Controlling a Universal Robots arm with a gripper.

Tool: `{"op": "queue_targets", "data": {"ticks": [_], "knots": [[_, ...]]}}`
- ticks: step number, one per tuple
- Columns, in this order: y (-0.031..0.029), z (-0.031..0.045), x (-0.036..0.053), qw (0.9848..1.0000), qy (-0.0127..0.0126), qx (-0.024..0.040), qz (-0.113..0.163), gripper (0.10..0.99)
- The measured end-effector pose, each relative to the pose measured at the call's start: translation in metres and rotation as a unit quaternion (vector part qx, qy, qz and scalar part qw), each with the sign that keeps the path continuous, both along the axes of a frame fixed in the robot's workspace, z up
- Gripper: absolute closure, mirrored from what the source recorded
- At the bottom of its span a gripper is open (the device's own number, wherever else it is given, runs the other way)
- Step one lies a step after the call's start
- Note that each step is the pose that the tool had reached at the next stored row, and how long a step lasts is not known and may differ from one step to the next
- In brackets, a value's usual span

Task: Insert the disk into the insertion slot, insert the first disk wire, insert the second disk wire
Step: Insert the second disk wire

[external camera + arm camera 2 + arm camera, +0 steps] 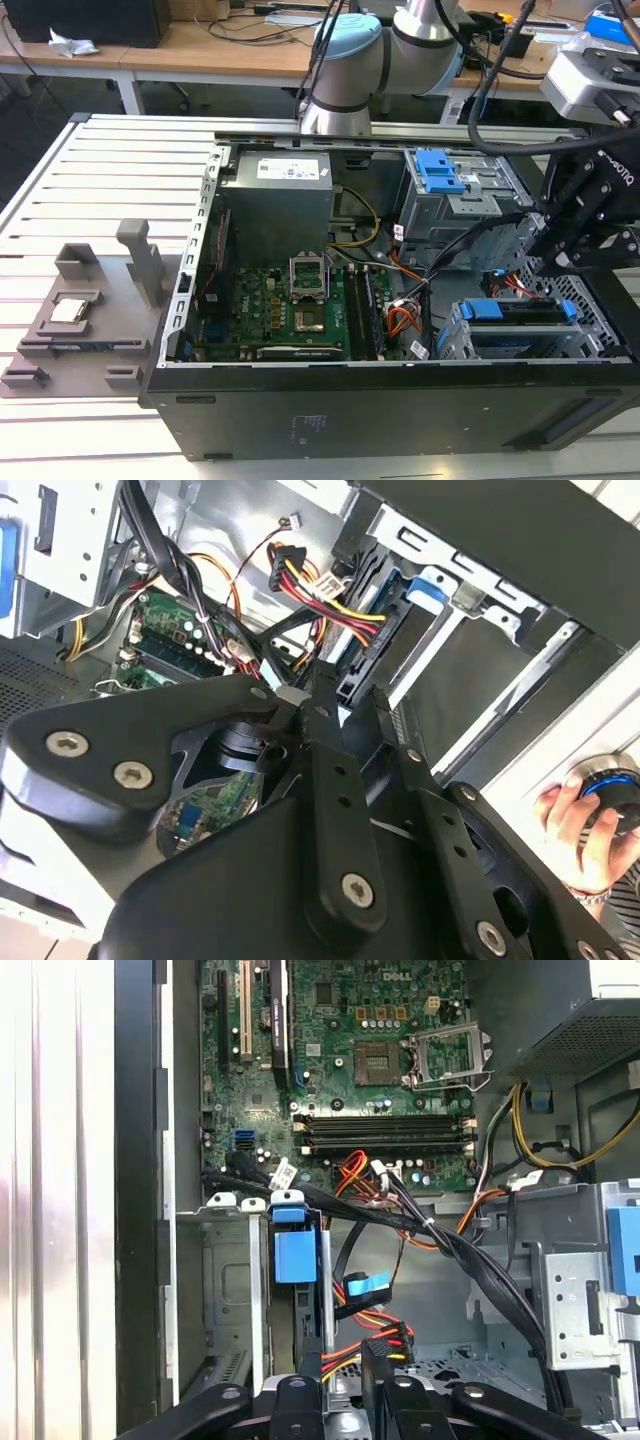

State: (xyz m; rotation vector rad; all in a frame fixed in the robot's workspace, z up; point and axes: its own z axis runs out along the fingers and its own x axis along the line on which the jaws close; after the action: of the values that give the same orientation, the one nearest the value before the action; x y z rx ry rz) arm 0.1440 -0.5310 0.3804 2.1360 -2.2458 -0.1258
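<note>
Disk: the disk, in its blue carrier, sits in the insertion slot at the near corner of the computer case, on the exterior view's right.
Gripper: the gripper hangs at the disk's rear.
Fingers: close together; I cannot tell whether they clamp anything.
Wire: 1 black connector with red, yellow and black leads lies just ahead of the tips.
Bench: slatted bench carries the case.
Person: 1 hand outside the case.

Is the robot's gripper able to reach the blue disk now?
Probably yes. The gripper hangs close to the disk inside the open case, with nothing solid between them, just some loose wires nearby.
</note>
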Motion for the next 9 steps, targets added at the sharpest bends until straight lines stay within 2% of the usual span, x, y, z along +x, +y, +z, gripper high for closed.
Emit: {"op": "queue_targets", "data": {"ticks": [9], "knots": [[0.0019,-0.0022,-0.0122,1.0,0.0,-0.0001,0.006,0.784]]}}
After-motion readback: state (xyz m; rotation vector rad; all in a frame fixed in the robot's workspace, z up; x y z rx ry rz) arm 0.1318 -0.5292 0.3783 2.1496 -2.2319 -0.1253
